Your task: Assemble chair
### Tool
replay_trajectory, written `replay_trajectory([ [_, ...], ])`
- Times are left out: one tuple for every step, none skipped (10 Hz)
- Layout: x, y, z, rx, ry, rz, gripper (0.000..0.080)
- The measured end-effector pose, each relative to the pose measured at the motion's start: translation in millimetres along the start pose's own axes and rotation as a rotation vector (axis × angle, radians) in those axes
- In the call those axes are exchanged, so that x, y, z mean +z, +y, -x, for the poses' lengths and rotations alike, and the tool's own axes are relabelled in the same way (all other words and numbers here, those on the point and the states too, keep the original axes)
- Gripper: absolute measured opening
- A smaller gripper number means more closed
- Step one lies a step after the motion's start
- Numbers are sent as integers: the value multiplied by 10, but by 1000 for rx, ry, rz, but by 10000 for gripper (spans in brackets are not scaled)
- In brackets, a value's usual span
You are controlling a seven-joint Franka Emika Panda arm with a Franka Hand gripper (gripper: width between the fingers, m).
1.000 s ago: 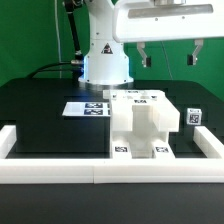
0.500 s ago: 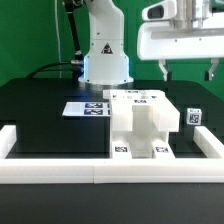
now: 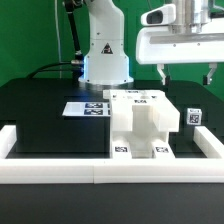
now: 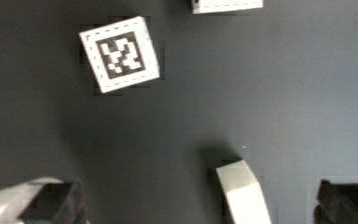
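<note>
The partly built white chair point(image 3: 140, 124) stands in the middle of the black table, with marker tags on its top and along its front foot. A small loose white part with a tag point(image 3: 193, 116) sits just to the exterior view's right of it. My gripper point(image 3: 187, 72) hangs high over that side, open, with nothing between its fingers. In the wrist view the two dark fingertips point(image 4: 28, 200) frame black table around the gripper point(image 4: 190, 198). A tagged white square point(image 4: 123, 55) lies farther off, and a narrow white strip point(image 4: 243, 190) that I cannot identify shows below, between the fingers.
The marker board point(image 3: 85, 107) lies flat to the exterior view's left of the chair, in front of the robot base point(image 3: 105, 60). A low white border rail point(image 3: 60, 172) runs along the front and up both sides of the table. Another white piece point(image 4: 226, 5) shows at the wrist picture's edge.
The gripper has shifted toward the exterior view's right and a little lower, then almost stopped. Its jaws stayed open. The chair and loose part have not moved.
</note>
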State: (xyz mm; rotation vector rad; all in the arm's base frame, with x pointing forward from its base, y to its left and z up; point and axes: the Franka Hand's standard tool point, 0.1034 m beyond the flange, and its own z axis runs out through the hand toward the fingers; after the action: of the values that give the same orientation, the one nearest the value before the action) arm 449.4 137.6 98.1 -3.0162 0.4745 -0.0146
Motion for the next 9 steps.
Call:
replay_trajectory([
  [59, -64, 146, 2, -6, 5, 649],
  [101, -126, 263, -22, -9, 7, 649],
  [151, -170, 359, -27, 2, 5, 649],
  [253, -227, 492, -46, 7, 10, 649],
  [365, -268, 557, -68, 3, 21, 649],
  [428, -281, 566, -73, -3, 29, 649],
  [483, -295, 584, -74, -7, 35, 649],
  [549, -301, 608, -81, -11, 43, 649],
  [597, -285, 612, -82, -13, 49, 649],
])
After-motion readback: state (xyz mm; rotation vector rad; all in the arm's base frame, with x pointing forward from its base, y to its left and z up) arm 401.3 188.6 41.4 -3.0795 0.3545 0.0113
